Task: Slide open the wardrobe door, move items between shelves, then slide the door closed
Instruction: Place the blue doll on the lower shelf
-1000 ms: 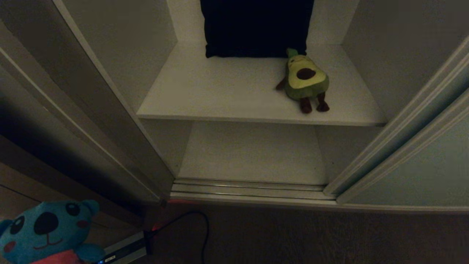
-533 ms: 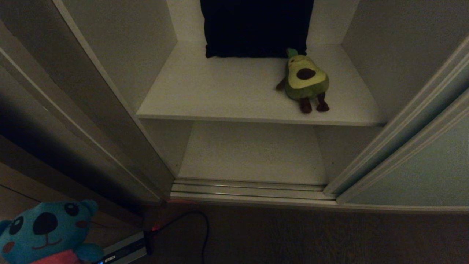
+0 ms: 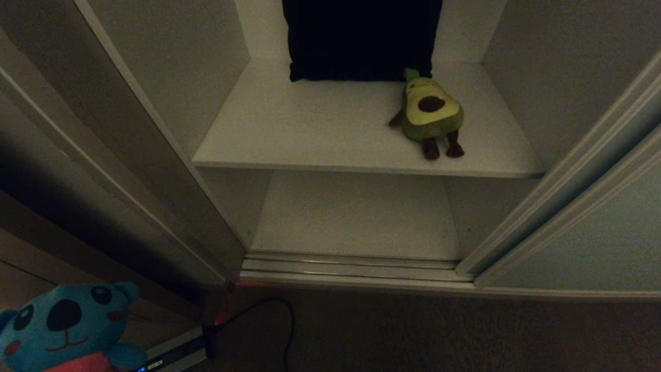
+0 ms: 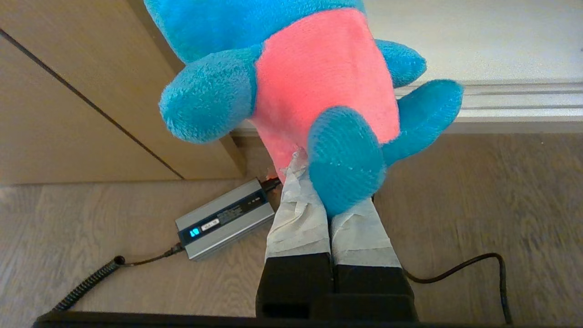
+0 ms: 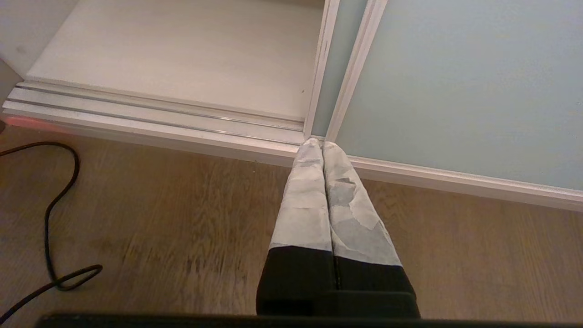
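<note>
Dim room, brown wood-plank floor [image 5: 182,237], grey box [image 4: 225,218], black cable [image 5: 54,214]

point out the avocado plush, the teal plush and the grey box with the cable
avocado plush [image 3: 431,111]: head view, on its green body beside the brown pit.
teal plush [image 4: 319,77]: left wrist view, on its pink belly.
grey box [image 4: 225,218]: left wrist view, on its dark top face.

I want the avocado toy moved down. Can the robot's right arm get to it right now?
Probably yes. The sliding wardrobe door is pushed aside, so nothing stands in front of the avocado toy on the upper shelf. The right claw is shut and empty, low by the floor track.
</note>
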Available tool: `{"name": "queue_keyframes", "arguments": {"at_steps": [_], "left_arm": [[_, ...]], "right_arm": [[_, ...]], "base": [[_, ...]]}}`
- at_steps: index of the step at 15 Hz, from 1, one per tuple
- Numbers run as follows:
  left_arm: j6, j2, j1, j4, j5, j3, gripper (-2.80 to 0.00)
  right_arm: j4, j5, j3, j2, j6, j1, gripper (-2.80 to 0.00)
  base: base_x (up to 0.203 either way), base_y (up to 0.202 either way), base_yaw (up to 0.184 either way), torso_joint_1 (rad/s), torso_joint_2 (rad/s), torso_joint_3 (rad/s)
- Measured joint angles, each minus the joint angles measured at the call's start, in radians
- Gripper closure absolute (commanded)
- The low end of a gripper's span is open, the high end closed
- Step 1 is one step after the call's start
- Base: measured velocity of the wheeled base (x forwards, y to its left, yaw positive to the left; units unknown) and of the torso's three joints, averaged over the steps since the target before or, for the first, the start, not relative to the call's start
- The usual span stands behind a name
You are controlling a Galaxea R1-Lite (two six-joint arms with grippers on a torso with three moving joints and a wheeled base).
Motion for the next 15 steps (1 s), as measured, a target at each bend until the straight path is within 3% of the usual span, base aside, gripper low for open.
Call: {"name": "queue_keyframes", "arguments": {"at_steps": [15], "left_arm": [[0.0,0.001,0.0,0.001,-0.001,0.0,0.0]], "right_arm": [[0.0,-0.001,0.0,0.0,0.0,0.0,0.0]], "base": [[0.0,0.0,0.0,0.0,0.0,0.0]]}}
